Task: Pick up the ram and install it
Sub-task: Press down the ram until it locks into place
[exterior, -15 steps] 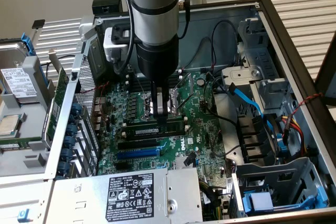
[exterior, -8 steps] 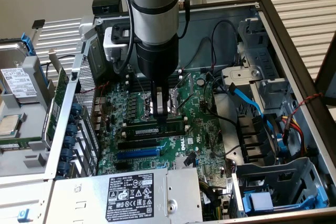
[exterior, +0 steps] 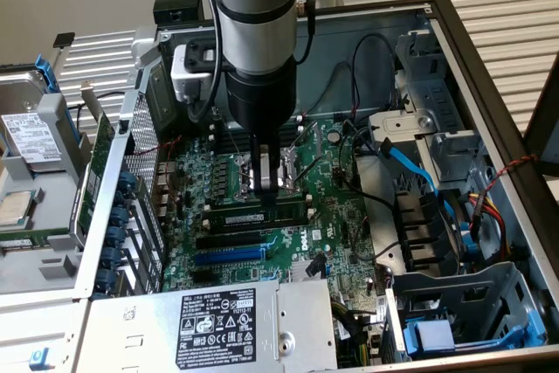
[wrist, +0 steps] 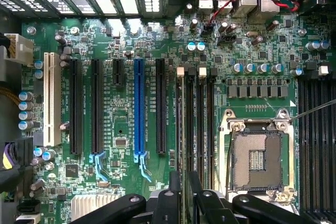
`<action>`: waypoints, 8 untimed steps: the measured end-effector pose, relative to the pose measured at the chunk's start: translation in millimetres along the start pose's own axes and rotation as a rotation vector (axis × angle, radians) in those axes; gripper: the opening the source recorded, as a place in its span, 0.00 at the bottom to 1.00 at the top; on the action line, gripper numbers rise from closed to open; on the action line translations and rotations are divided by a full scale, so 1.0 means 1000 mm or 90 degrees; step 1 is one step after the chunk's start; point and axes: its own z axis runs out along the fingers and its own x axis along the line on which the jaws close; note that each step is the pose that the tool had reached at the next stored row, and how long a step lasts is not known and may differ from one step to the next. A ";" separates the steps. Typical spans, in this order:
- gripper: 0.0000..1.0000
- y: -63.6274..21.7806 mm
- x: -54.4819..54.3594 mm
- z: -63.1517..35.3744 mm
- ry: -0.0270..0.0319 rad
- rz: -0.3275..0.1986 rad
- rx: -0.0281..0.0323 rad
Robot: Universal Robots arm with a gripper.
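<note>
Green motherboard (exterior: 336, 216) lies flat inside an opened grey computer case (exterior: 489, 67), and the arm comes down over its middle. The gripper (exterior: 266, 188) hangs just above the bank of long black memory slots (wrist: 206, 124), beside the bare CPU socket (wrist: 257, 158). Fingers (wrist: 175, 187) set narrow, close together, pinching the ram (exterior: 236, 214) at mid-length across its thin faces. The ram stands on edge, lengthwise along the slots, green board with black chips facing the exterior camera, its lower edge down at slot level; whether it is fully seated I cannot tell. Just beside it, toward the power supply (exterior: 218, 325), run black expansion slots and the blue expansion slot (exterior: 229, 255). In the wrist view the blue slot sits between black ones, with a white slot (wrist: 51, 98) further off. A blue cable (exterior: 410, 163) crosses the case on the exterior view's right; a hard drive (exterior: 26, 133) lies outside the case on the exterior view's left.
</note>
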 end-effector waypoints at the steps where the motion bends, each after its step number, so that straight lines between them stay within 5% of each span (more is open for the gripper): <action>1: 0.20 0.0004 0.000 0.0000 0.0000 0.000 0.0000; 8: 0.20 0.0047 0.000 -0.0005 -0.0002 0.000 0.0000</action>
